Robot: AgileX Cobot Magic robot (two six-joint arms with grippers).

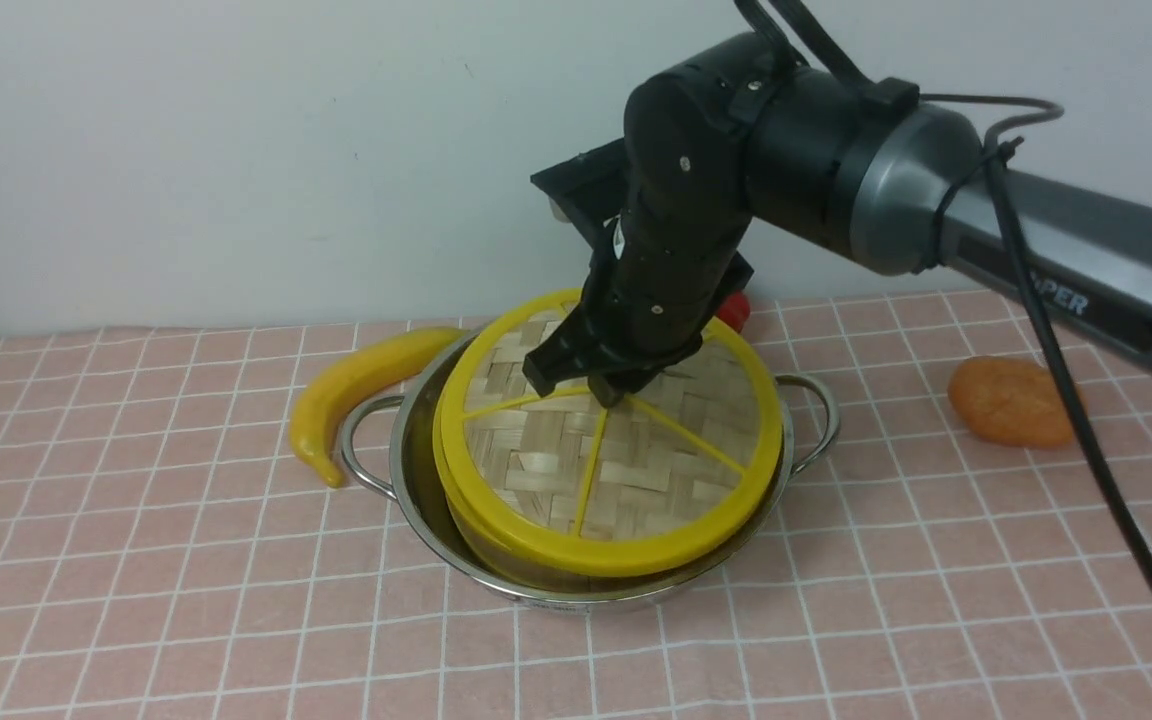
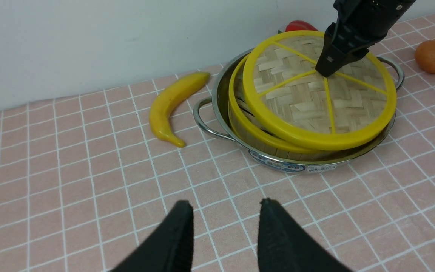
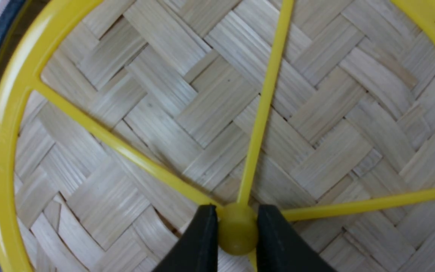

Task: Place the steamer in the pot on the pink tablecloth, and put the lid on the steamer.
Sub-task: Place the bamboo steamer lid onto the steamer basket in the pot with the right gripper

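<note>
One lid, pinched by its knob, sits tilted over the steamer in the pot.
The lid [image 1: 626, 460] lies askew on the steamer [image 2: 240, 124], which sits inside the pot [image 1: 416, 470]. The right gripper [image 1: 601, 380] is clamped on the centre knob [image 3: 237, 232], probably to level the lid before letting go. The left gripper [image 2: 227, 206], well in front of the pot, stands parted and empty. A banana [image 1: 356, 385] lies just beside the pot on the pink tablecloth [image 1: 186, 560], and a pale wall [image 1: 236, 150] rises behind the pot.

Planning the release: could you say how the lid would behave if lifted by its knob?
The lid is probably stiff: woven bamboo braced by yellow rim and spokes. Thin, likely light. Pinched by the right gripper only at its small knob, it may tilt.
</note>
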